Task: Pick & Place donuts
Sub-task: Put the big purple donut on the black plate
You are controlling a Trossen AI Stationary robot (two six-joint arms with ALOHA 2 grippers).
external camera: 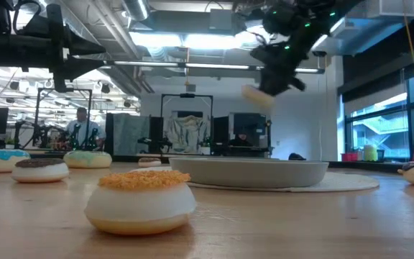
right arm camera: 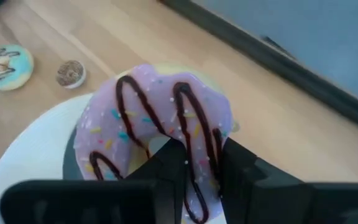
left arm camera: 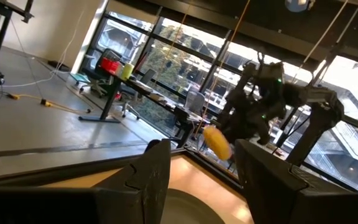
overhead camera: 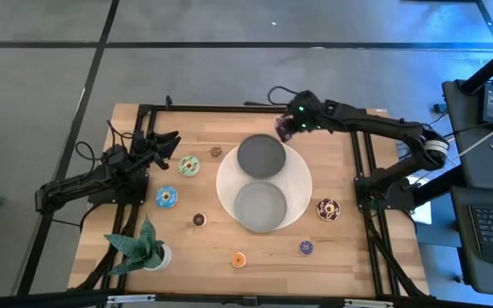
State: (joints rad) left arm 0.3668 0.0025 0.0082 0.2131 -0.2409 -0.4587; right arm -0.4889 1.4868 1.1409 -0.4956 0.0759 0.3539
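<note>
Robotics lab: exposed ceiling ducts (external camera: 99, 50), equipment racks (external camera: 185, 122), big windows (external camera: 379, 122).

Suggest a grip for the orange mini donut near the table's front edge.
Probably from straight above: close on the orange mini donut across its pale outer wall. It lies flat, icing up, with bare wood around it. The left gripper waits open; the right gripper holds the lilac-iced donut.

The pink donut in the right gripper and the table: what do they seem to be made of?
The pink donut, held above the table by the right gripper, looks like moulded plastic or rubber: smooth, slightly glossy icing with neat painted chocolate lines and sprinkles. The table looks like pale wood with a matt finish, showing grain and board seams.
</note>
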